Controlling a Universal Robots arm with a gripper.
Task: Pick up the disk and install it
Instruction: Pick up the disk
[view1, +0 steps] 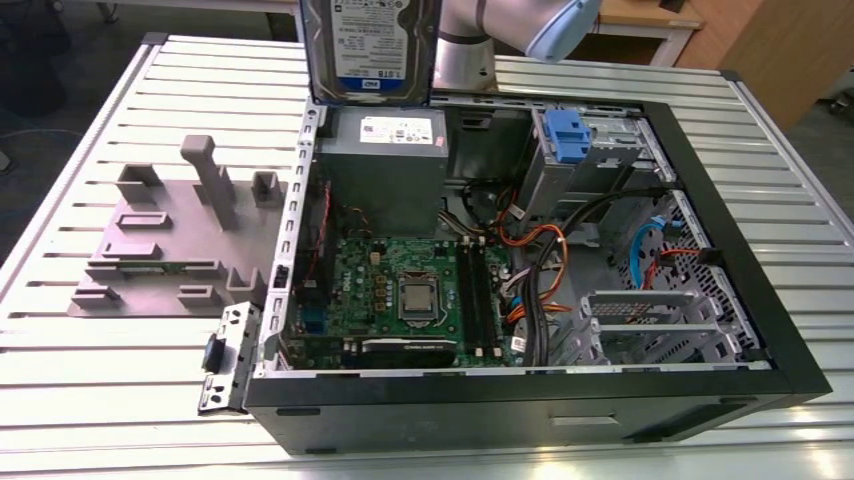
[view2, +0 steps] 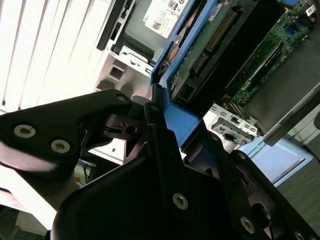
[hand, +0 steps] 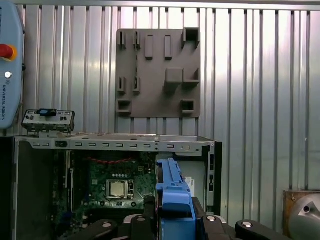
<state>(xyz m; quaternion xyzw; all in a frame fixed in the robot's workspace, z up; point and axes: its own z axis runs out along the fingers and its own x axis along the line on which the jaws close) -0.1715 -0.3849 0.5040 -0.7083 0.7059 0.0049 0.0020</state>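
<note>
The disk (view1: 363, 45) is being held on edge, gripped between the fingers of the claw (view2: 172, 125) by its blue carrier. It is being hung below the claw, just above the power supply (view1: 387, 150) in the open case (view1: 747, 300).

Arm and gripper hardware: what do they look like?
The arm is a silver-grey tube with a pale blue joint cap. The gripper is matte black, built of angular linkage plates with silver screw heads.
</note>
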